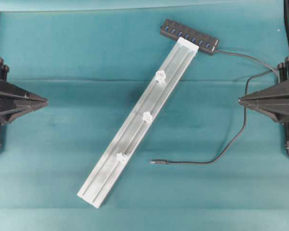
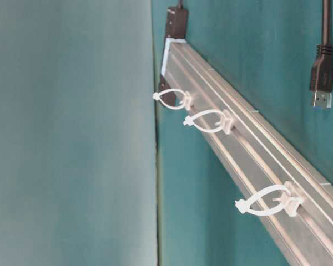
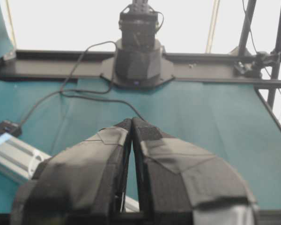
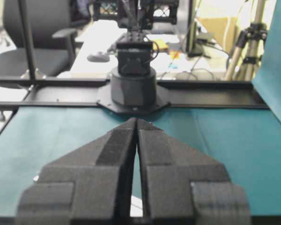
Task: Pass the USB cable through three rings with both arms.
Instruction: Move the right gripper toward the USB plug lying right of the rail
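Both grippers closed and empty, parked at opposite table edges.

Left gripper [image 1: 44, 101] and right gripper [image 1: 241, 100] have fingertips pressed together, holding nothing, pointing inward, well apart from the aluminium rail [image 1: 135, 127]. Rail lies diagonally on the teal cloth [image 1: 48, 159]; its upper end touches the black USB hub [image 1: 189, 36]. Three white rings [image 1: 147, 116] sit spaced along the rail, unthreaded. USB cable [image 1: 233, 139] curves down from the hub's right end; its plug [image 1: 159, 162] rests on the cloth beside the rail's lower half.
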`<move>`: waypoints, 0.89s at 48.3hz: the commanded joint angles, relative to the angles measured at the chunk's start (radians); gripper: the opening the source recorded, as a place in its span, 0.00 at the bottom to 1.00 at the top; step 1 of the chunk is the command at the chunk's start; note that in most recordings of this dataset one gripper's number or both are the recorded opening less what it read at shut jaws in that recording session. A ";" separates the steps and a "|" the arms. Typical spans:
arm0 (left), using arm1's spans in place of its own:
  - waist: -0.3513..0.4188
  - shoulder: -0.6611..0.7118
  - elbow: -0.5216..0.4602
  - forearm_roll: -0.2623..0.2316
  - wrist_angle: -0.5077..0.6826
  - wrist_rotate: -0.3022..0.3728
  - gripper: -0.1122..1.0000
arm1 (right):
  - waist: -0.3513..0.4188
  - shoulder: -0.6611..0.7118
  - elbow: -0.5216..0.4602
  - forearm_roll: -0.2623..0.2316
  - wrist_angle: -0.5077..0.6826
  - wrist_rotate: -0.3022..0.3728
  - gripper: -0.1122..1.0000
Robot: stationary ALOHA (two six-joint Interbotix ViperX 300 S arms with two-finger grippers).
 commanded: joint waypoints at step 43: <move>-0.032 0.153 -0.276 0.020 0.193 -0.020 0.09 | 0.020 0.569 -0.535 0.198 1.006 0.140 0.10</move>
